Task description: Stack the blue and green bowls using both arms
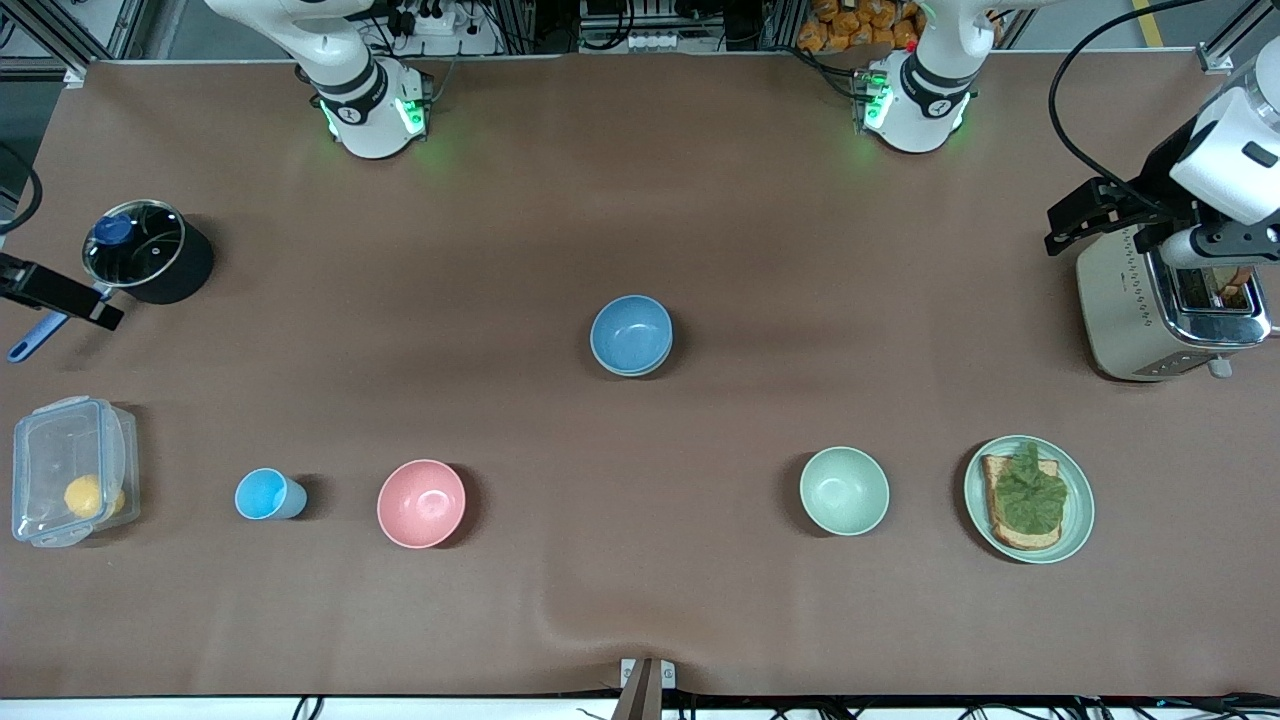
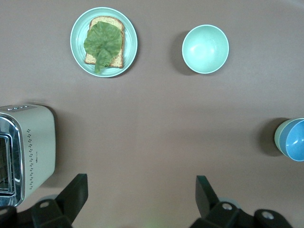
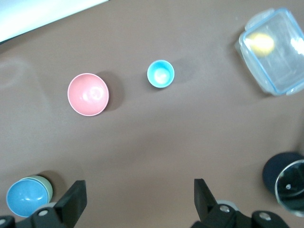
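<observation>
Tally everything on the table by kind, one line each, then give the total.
Bowls: 4: blue bowl nested in green bowl, pink bowl, mint bowl
Cups: 1
Plates with toast: 1
Pots: 1
Lidded containers: 1
Toasters: 1
Total: 9

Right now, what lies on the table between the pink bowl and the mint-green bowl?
Nothing: in the front view the stretch between the pink bowl and the mint-green bowl is bare brown table. The blue bowl sits farther from the camera, off that line.
</observation>
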{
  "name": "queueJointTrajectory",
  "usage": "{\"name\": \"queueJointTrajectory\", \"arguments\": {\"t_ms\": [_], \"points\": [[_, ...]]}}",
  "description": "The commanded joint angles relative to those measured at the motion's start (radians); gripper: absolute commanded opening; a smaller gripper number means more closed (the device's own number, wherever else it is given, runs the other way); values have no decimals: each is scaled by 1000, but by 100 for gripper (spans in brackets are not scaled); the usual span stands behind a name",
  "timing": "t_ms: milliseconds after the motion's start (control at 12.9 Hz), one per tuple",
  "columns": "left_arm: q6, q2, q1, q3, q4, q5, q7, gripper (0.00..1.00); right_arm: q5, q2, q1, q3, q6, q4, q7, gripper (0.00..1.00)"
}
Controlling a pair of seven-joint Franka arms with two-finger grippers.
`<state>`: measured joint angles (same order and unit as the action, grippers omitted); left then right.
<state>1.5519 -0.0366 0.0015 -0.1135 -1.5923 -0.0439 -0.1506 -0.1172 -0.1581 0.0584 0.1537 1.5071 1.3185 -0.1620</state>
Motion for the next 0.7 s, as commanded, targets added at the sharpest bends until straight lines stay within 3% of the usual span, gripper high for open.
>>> {"name": "queueJointTrajectory", "arguments": {"t_ms": [0, 232, 618], "points": [[5, -12, -5, 14, -3, -30, 3, 100, 27, 61, -48, -33, 45, 56, 228, 100], [5, -14, -5, 14, -5, -30, 3, 100, 30, 71, -107, -92, 48, 57, 251, 100], [11, -12, -3, 20, -6, -30, 5, 100, 62, 55, -106, -97, 41, 51, 251, 100]]}}
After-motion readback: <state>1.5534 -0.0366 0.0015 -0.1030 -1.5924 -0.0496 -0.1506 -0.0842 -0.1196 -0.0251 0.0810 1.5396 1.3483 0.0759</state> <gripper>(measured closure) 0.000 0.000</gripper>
